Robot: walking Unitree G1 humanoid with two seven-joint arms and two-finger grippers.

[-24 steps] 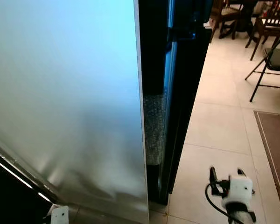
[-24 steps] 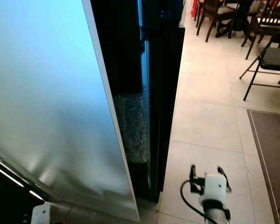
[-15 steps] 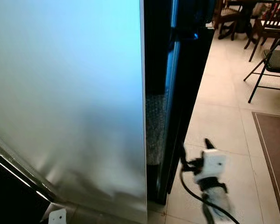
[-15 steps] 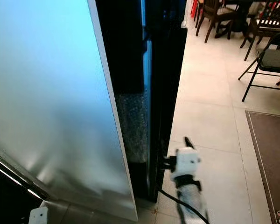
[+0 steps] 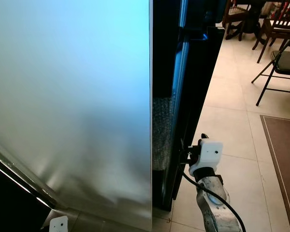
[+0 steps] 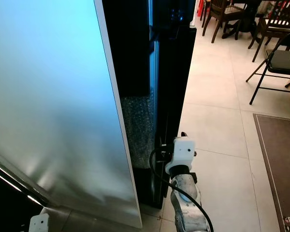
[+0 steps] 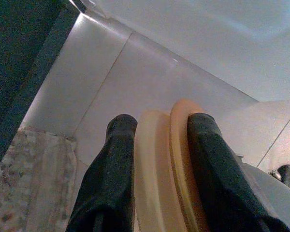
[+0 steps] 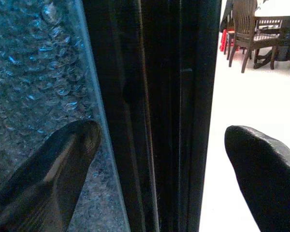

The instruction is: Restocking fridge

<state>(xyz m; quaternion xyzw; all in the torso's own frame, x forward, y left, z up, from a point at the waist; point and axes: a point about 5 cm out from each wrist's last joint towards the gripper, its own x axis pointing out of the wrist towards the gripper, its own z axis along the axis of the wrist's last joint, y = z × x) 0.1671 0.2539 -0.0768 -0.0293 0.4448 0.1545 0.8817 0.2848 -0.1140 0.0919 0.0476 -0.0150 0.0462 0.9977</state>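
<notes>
The fridge stands in front of me. Its big pale frosted door (image 5: 67,96) is swung towards me on the left, and a black door (image 5: 193,87) stands edge-on beside it. A bubbly textured panel (image 5: 160,130) shows in the dark gap between them. My right gripper (image 5: 185,154) is open at the black door's lower edge. In the right wrist view its two fingers (image 8: 63,164) straddle that edge (image 8: 159,96). My left gripper (image 7: 157,125) hangs low by the floor, shut on a cream-yellow round object (image 7: 162,169) with a ridged rim.
Pale floor tiles (image 5: 232,125) run to the right of the fridge. A brown rug (image 5: 282,154) lies at the right edge. A folding chair (image 5: 280,58) and wooden dining chairs (image 6: 222,14) stand at the back right.
My right gripper has moved up and to the left, from low over the tiles to the black door's edge. The left arm has stayed low.
</notes>
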